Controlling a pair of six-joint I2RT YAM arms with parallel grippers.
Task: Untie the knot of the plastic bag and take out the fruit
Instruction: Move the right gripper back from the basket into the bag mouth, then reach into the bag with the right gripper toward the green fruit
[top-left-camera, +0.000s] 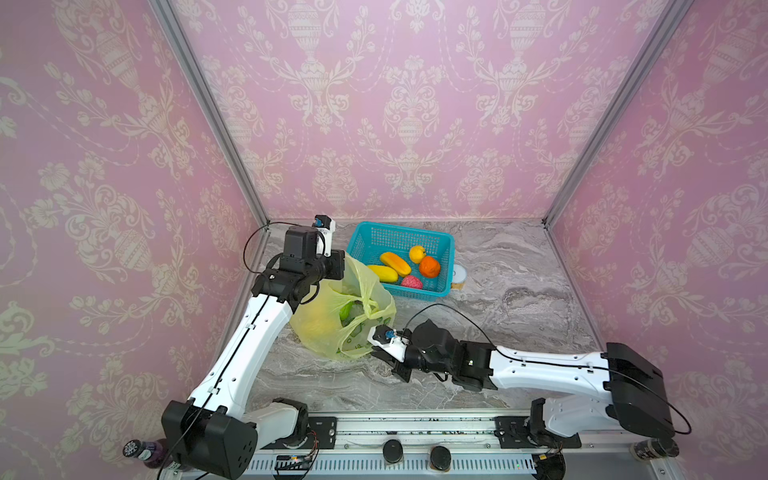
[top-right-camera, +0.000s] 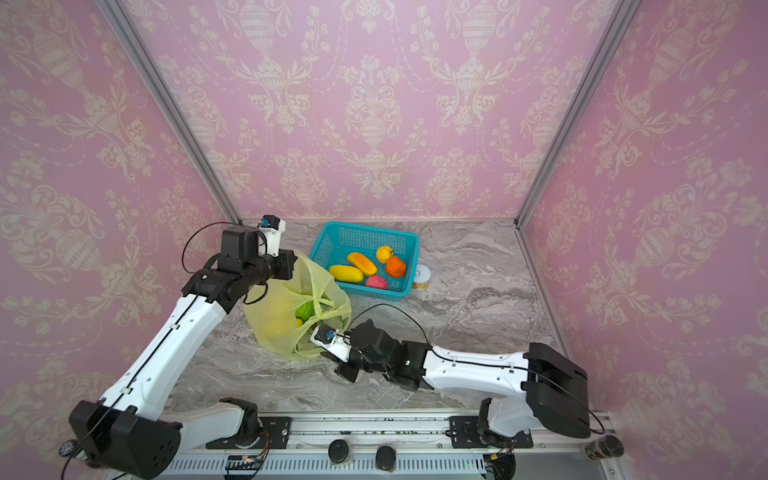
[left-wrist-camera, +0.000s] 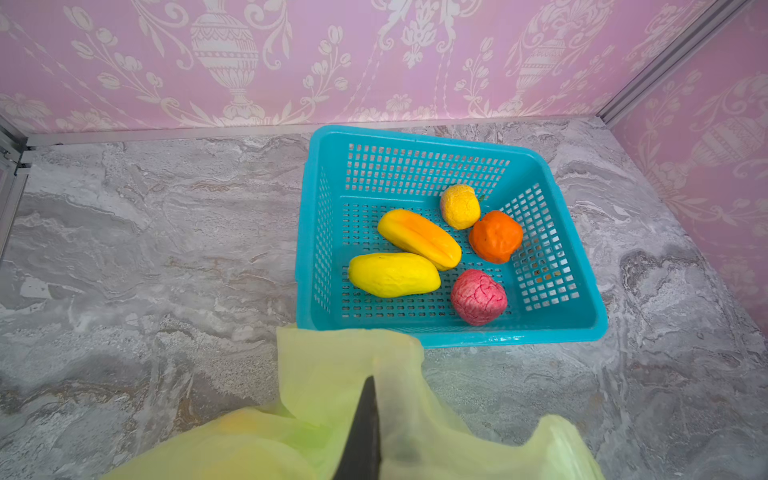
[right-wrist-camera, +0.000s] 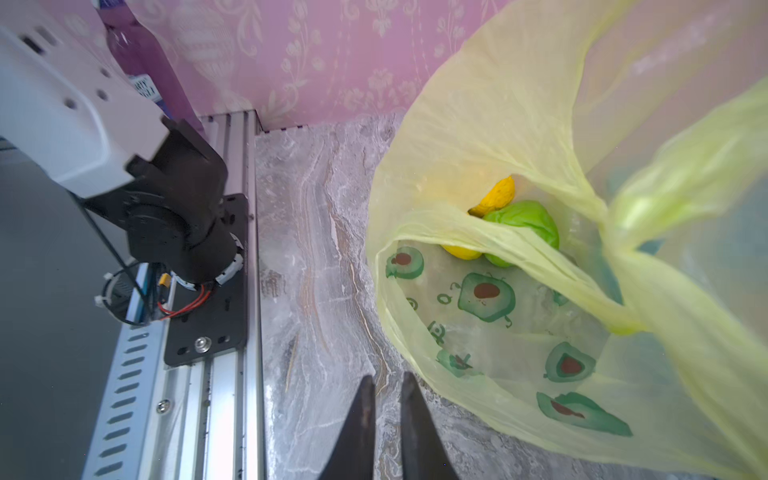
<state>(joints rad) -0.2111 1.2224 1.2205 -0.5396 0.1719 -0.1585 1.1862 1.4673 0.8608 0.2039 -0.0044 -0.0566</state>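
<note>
The left gripper (left-wrist-camera: 368, 380) clamps tight on the plastic bag (top-left-camera: 316, 328), left of centre in both top views (green fruit (right-wrist-camera: 523, 222) inside, five more in the teal basket (top-left-camera: 405, 229) up and right of it). The right gripper (right-wrist-camera: 388, 376), beside the bag, stands barely parted, empty.

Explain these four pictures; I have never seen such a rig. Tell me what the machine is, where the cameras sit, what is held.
The machine is two robot arms, left arm and right arm, at a marble table. Two pictures look down from overhead; two come from wrist cameras. On the table: a plastic bag, a teal basket with five toy fruits, a small can beside it. The left gripper is shut on the bag's edge. The right gripper, jaws slightly apart, holds nothing. A green fruit lies inside the bag.
</note>
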